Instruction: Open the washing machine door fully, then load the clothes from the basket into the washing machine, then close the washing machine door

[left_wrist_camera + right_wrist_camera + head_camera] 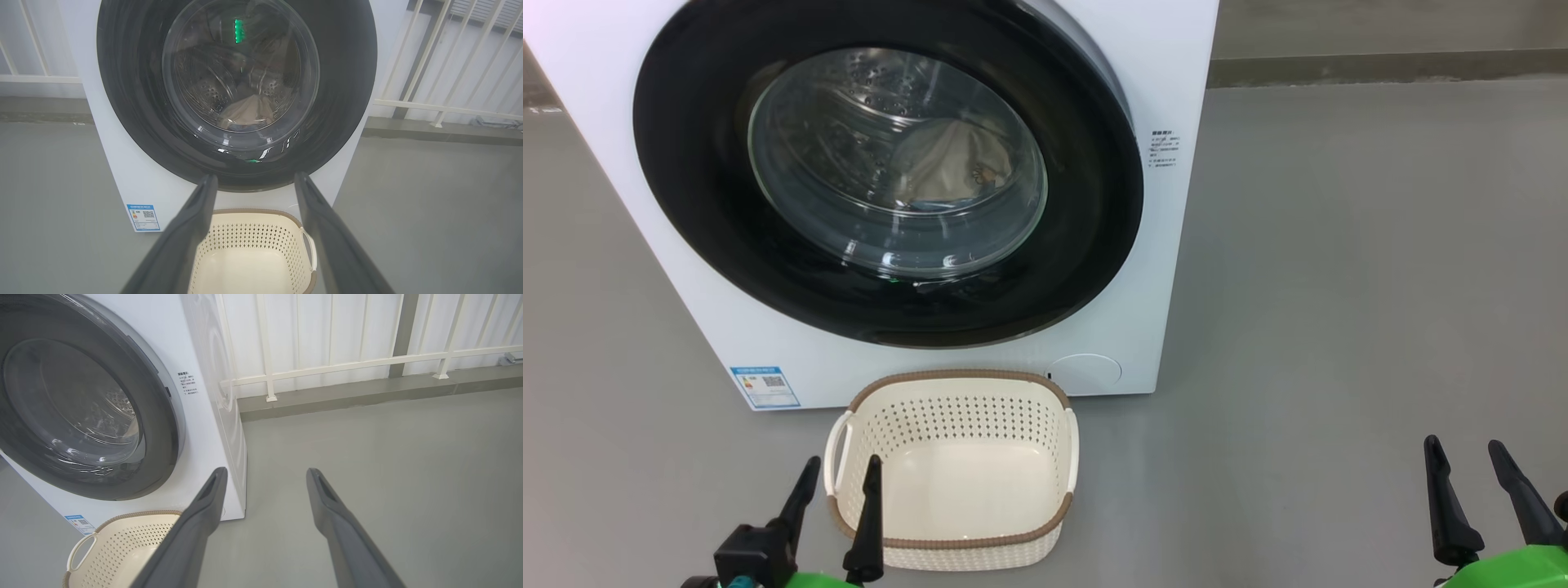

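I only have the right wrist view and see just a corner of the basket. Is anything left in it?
Observer: No, the head view shows the basket bare inside.
Operator: Where are the clothes?
Observer: Behind the glass of the washing machine door, the clothes lie in the drum, cream fabric showing.
Operator: And the left arm?
Observer: The left gripper hovers by the basket's left handle, its fingers apart and holding nothing.
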Available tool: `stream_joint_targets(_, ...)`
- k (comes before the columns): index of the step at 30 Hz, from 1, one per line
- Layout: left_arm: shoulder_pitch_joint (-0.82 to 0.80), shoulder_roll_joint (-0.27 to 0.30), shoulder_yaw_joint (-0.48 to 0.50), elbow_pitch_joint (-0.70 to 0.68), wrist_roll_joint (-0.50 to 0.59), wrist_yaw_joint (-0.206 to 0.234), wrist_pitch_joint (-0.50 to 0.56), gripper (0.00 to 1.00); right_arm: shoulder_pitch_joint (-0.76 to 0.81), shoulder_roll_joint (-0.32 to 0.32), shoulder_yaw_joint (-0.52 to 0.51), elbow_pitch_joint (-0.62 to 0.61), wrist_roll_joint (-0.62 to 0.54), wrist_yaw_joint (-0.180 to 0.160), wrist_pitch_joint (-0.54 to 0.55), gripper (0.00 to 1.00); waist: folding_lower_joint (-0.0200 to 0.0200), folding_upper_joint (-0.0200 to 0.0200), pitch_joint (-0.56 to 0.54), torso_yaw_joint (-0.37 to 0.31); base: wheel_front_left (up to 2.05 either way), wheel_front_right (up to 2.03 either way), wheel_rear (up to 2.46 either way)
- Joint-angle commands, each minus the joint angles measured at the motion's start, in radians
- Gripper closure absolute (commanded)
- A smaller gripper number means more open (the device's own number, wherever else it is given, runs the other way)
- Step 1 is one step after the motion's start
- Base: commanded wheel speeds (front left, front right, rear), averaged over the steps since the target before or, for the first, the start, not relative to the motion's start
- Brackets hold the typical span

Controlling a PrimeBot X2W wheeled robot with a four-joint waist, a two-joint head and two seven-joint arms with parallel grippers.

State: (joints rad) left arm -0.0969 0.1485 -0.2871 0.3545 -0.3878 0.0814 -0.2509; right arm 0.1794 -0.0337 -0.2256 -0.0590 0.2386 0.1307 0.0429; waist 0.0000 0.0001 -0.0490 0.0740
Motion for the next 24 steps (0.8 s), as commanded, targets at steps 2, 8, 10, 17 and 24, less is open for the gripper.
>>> stream_joint_targets(2, 0.000, 0.000, -0.001, 0.000, -0.002, 0.000, 0.000, 1.00, 0.001, 0.000, 0.000, 0.000, 0.000, 0.000, 0.000, 1.00, 0.0000, -0.0001, 0.001, 0.002, 0.00, 0.00, 0.00)
stream_joint_targets(8, 0.008, -0.011, 0.010, 0.022, -0.036, -0.007, 0.015, 1.00, -0.006, 0.008, -0.002, 0.044, 0.036, 0.000, 0.007, 1.00, 0.0005, -0.0001, 0.002, 0.001, 0.00, 0.00, 0.00)
stream_joint_targets(10, 0.008, -0.013, 0.017, 0.019, -0.056, -0.011, 0.021, 1.00, -0.011, 0.007, -0.001, 0.048, 0.059, 0.000, 0.009, 1.00, 0.0019, -0.0001, 0.002, -0.001, 0.00, 0.00, 0.00)
stream_joint_targets(17, 0.008, -0.018, 0.039, 0.010, -0.124, -0.022, 0.041, 1.00, -0.024, 0.006, 0.010, 0.060, 0.137, 0.000, 0.010, 1.00, 0.0002, -0.0001, 0.006, -0.005, 0.00, 0.00, 0.00)
stream_joint_targets(24, 0.007, -0.023, 0.061, 0.002, -0.193, -0.034, 0.060, 1.00, -0.039, 0.004, 0.018, 0.074, 0.214, 0.000, 0.012, 1.00, 0.0001, -0.0001, 0.009, -0.010, 0.00, 0.00, 0.00)
